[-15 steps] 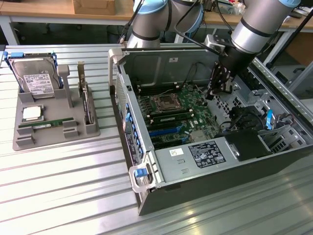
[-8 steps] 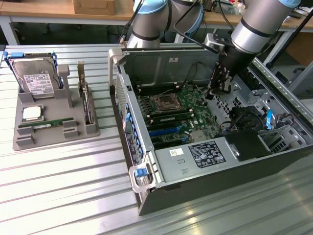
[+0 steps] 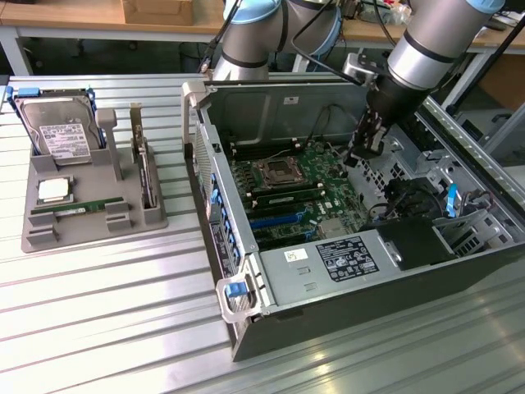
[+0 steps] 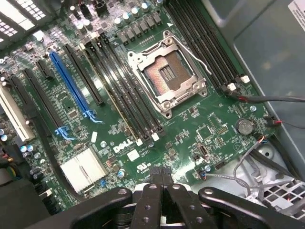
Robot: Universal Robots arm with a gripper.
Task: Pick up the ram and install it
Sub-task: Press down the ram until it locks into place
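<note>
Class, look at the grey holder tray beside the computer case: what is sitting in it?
The tray holds a hard drive standing at the back, a CPU, a ram lying in its front slot, and a bracketed card upright. Whatever lies beneath them is covered.

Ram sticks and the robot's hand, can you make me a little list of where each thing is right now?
gripper: above the motherboard inside the computer case, fingers shut, nothing between them
ram in tray: lying flat in the gray tray, at the exterior view's left, outside the case
ram in slot: thin strip that looks seated beside the CPU socket
CPU chip: in the tray, not in the socket
</note>
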